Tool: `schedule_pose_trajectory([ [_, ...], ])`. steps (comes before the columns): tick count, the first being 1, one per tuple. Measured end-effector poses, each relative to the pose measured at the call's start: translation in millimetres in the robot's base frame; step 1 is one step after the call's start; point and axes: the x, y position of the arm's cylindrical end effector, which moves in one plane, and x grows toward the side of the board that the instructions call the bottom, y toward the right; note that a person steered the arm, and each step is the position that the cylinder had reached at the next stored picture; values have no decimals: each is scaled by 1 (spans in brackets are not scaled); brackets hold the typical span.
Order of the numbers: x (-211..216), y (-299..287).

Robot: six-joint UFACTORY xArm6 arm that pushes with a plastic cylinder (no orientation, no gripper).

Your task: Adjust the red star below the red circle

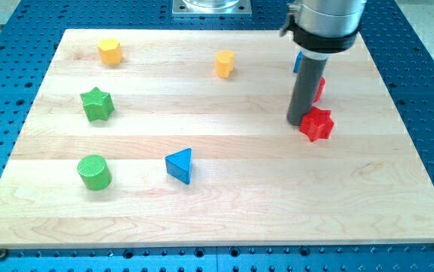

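The red star (pixel 317 125) lies on the wooden board at the view's right. The red circle (pixel 320 88) sits just above it and is mostly hidden behind my rod. My tip (pixel 298 121) rests on the board touching or nearly touching the star's left side. A blue block (pixel 297 63) is partly hidden behind the rod, above the red circle; its shape cannot be made out.
A yellow hexagon (pixel 110 51) is at the top left and a yellow block (pixel 225 64) at the top centre. A green star (pixel 96 104) and a green cylinder (pixel 94 171) are at the left. A blue triangle (pixel 180 165) lies at the lower centre.
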Motion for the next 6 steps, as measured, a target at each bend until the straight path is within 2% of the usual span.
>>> schedule_pose_trajectory([
  [1, 1, -44],
  [2, 77, -54],
  [3, 72, 15],
  [4, 41, 5],
  [5, 73, -45],
  [6, 142, -93],
])
